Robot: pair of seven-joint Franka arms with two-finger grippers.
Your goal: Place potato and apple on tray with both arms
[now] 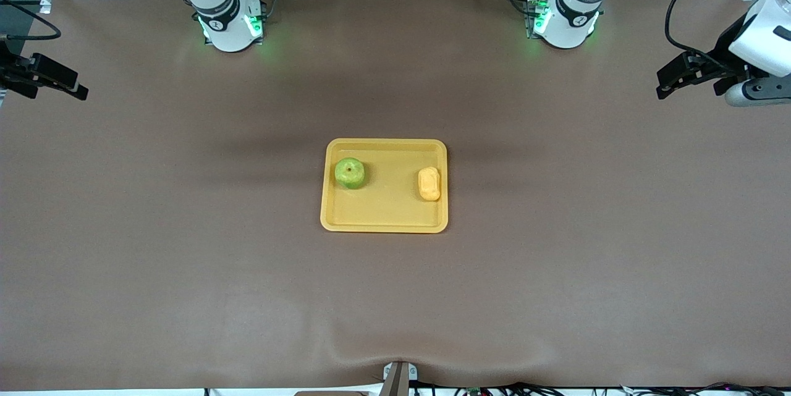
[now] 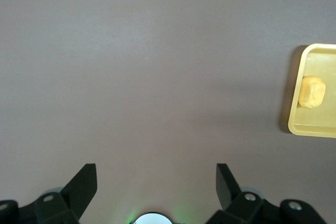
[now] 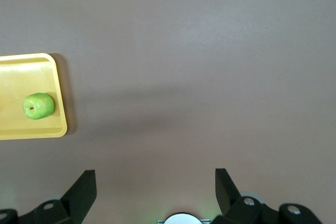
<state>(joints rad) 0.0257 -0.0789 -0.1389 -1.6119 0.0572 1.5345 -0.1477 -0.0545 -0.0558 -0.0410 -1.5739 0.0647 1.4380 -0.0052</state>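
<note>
The yellow-orange tray [image 1: 389,204] lies flat in the middle of the table. On it sits the green apple [image 1: 350,173], at the end toward the right arm, and the oblong yellow potato [image 1: 429,183], at the end toward the left arm. My left gripper [image 1: 664,84] hangs open over bare table at the left arm's end, holding nothing. My right gripper [image 1: 79,90] hangs open over bare table at the right arm's end, also holding nothing. The left wrist view shows open fingers [image 2: 84,184], the potato [image 2: 312,92] and the tray's rim [image 2: 315,128]. The right wrist view shows the apple [image 3: 38,105] on the tray [image 3: 23,74].
The whole table top is smooth and brown. The two arm bases [image 1: 228,22] [image 1: 565,19], lit green, stand along the edge farthest from the front camera. A small metal mount [image 1: 398,377] sits at the nearest edge. Cables and racks line the surroundings.
</note>
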